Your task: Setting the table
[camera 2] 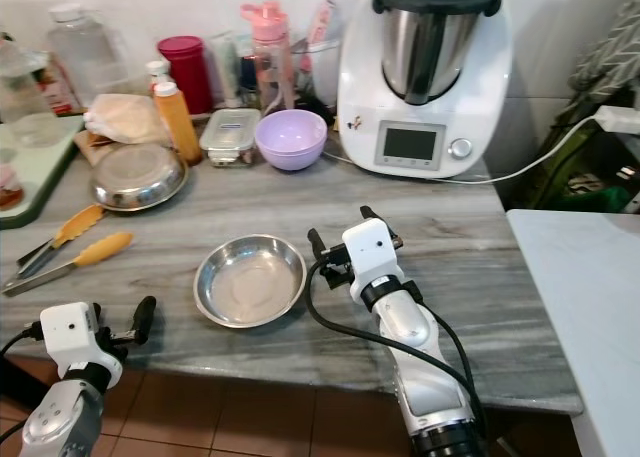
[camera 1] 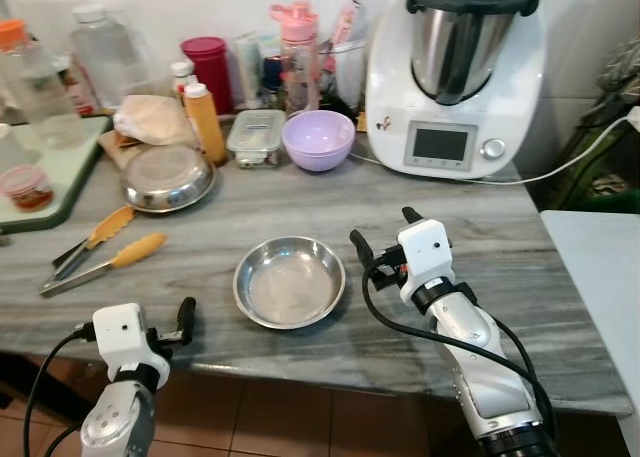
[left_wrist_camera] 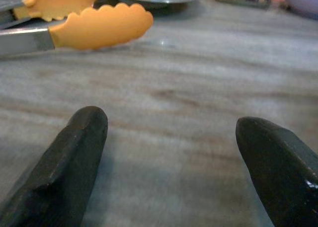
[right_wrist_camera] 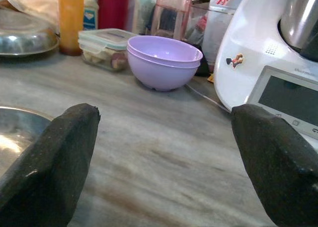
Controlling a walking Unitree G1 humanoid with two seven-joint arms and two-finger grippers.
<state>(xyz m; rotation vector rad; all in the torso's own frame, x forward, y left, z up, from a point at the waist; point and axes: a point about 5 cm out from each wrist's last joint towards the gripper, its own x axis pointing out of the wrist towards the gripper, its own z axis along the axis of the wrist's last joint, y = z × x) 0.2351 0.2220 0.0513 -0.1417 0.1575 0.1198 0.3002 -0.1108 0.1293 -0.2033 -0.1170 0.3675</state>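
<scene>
At the near edge of the grey marble counter [camera 1: 560, 307], the left gripper [camera 1: 186, 322] is right down at the surface, its two black fingers [left_wrist_camera: 74, 162] spread wide with nothing between them but bare stone. A little farther in, the right gripper [camera 1: 385, 232] hovers low over the counter just right of a steel bowl [camera 1: 289, 281] — fingers equally wide apart, empty, and not touching the bowl's rim. The bowl sits upright and empty, near the counter's front middle.

Left of it lie orange-tipped tongs [camera 1: 105, 252], their scalloped ends pointing mostly to the right. Beyond them a second steel bowl [camera 1: 168, 177] rests beside an orange squeeze bottle [camera 1: 206, 123]. Next come a clear lidded container [camera 1: 256, 138] and a lilac bowl [camera 1: 318, 139] — in the right wrist view it looks like two bowls nested. At the back right stands a white kitchen machine [camera 1: 455, 72] with a steel jug and a small screen, and bottles and jars line the tiled wall.
</scene>
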